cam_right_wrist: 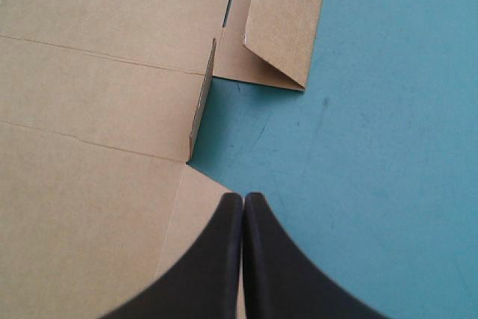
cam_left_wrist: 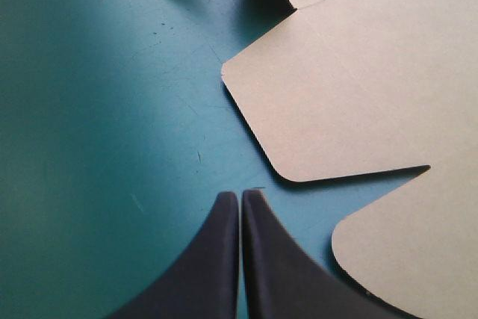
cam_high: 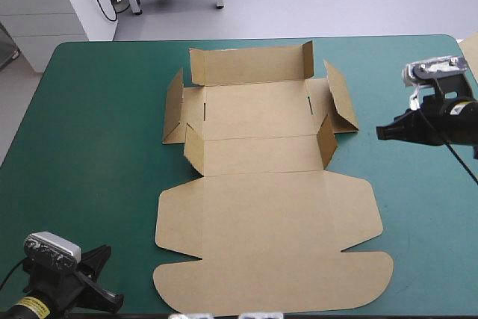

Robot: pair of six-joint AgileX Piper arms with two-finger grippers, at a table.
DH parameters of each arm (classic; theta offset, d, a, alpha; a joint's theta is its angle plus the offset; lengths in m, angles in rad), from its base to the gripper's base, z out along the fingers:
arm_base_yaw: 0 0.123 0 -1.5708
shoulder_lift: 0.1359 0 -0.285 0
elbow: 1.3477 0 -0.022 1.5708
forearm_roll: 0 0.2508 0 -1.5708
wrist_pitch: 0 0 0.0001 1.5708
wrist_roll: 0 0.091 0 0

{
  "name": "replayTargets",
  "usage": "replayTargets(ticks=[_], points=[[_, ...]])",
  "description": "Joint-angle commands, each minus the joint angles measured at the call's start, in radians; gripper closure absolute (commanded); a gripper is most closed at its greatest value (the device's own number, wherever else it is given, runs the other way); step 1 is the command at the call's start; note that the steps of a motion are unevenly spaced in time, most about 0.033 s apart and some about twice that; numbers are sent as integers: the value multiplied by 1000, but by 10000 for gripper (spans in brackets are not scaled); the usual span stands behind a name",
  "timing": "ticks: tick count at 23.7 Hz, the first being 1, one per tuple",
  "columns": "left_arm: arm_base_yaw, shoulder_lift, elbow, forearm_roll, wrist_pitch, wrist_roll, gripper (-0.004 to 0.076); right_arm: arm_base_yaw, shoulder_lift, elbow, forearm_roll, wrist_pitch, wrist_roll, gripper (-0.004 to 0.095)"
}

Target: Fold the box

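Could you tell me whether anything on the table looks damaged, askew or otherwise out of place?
Nothing stands out. The cut sheet of brown board lies square on the teal-green table cover, with no tears visible; its small far flaps stand partly raised along their creases, which looks normal.

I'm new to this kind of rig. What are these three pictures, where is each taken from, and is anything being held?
This is a two-armed robot at a table covered in teal-green. The high view looks down from above and behind it. The other two come from cameras on each wrist, looking along that arm's black fingers. The left gripper sits by the table's near left corner, the right gripper off the box's right side. Both are shut, fingers meeting in a point, and hold nothing. On the table lies the box: a cut sheet of brown board, mostly flat, with flaps at its far end standing partly up. Folding has barely begun.
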Motion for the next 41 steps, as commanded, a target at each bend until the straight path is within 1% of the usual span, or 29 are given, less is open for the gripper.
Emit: replayTargets(ticks=[1,3,4,5,6,7,8,10,11,12,16,18,19,22,26,28,30,32,35,41], points=[[0,13,-25,-18,-71,-2,731,4,104,-130,66,-12,-6,923],[0,13,-25,-18,-71,-2,731,14,181,-188,157,3,-9,922],[0,13,-25,-18,-71,-2,731,38,225,-221,150,3,-7,917],[0,13,-25,-18,-71,-2,731,72,264,-246,121,5,9,910],[0,13,-25,-18,-71,-2,731,121,302,-276,67,7,34,905],[0,13,-25,-18,-71,-2,731,159,337,-299,13,-1,46,905],[0,13,-25,-18,-71,-2,731,207,376,-321,-65,-23,82,905],[0,13,-25,-16,-71,-2,731,264,439,-372,-178,-49,141,905],[0,13,-25,-16,-71,-2,731,274,457,-384,-194,-42,154,905],[0,13,-25,-16,-71,-2,731,277,487,-413,-198,-18,176,905],[0,13,-25,-14,-71,0,731,280,560,-469,-199,65,176,899],[0,13,-25,-8,-71,0,731,280,581,-467,-208,75,196,858],[0,13,-25,-8,-73,0,731,280,588,-468,-209,75,211,831],[0,13,-25,-8,-72,2,731,281,614,-468,-205,75,244,708],[0,13,-25,-4,-72,4,731,281,644,-468,-205,75,271,517],[0,13,-25,-3,-72,4,731,281,656,-468,-177,75,269,453],[0,13,-25,4,-74,4,731,281,667,-468,-146,75,262,433],[0,13,-25,14,-74,4,731,282,680,-463,-121,75,262,438],[0,13,-25,39,-74,4,731,282,706,-434,-141,75,262,438],[0,13,-25,39,-74,6,731,282,743,-381,-125,75,251,438]])
